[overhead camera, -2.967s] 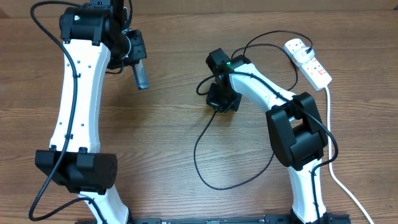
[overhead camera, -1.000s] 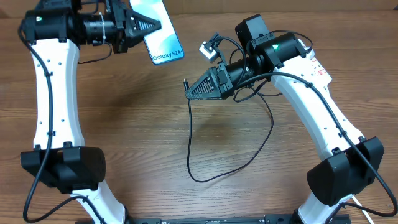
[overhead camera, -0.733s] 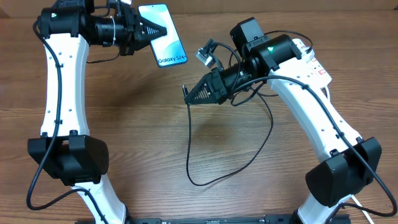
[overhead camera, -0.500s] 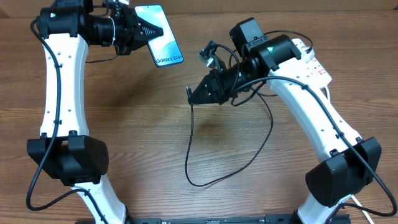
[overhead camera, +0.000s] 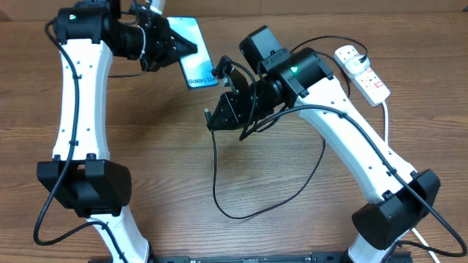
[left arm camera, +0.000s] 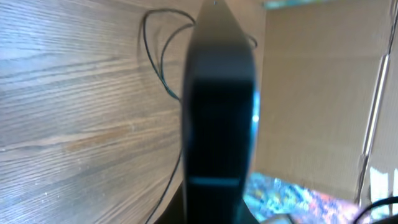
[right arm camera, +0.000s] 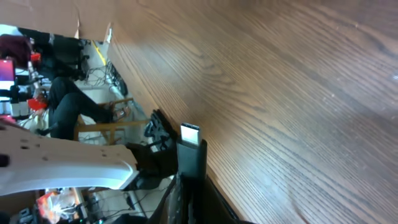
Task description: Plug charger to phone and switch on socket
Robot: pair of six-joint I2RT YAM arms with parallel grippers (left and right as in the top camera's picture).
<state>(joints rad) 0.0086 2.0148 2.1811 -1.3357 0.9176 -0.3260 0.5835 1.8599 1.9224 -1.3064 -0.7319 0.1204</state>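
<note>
Both arms have closed in over the last half second. The slim, black-edged phone [overhead camera: 196, 58] with its glossy cyan screen has moved nearer the charger, and the right gripper [overhead camera: 219, 117] has swung in beneath it.

Furthest left, the left gripper [overhead camera: 174, 48] is clamped on the phone's left long side and holds it in the air above the brown wood-grain surface [overhead camera: 146, 146]. The left wrist view shows the phone only as a dark, blurred, edge-on slab [left arm camera: 217, 112].

Just below the phone's bottom edge, the right gripper is clamped on the thin black charger [overhead camera: 219, 197] right behind its small connector [right arm camera: 189, 132], whose flat metal tip juts out. Tip and port look near but still apart, so plugging in seems not yet done.

Well to the right of the phone lies the socket [overhead camera: 363, 71], a white plastic power strip with red marks.
</note>
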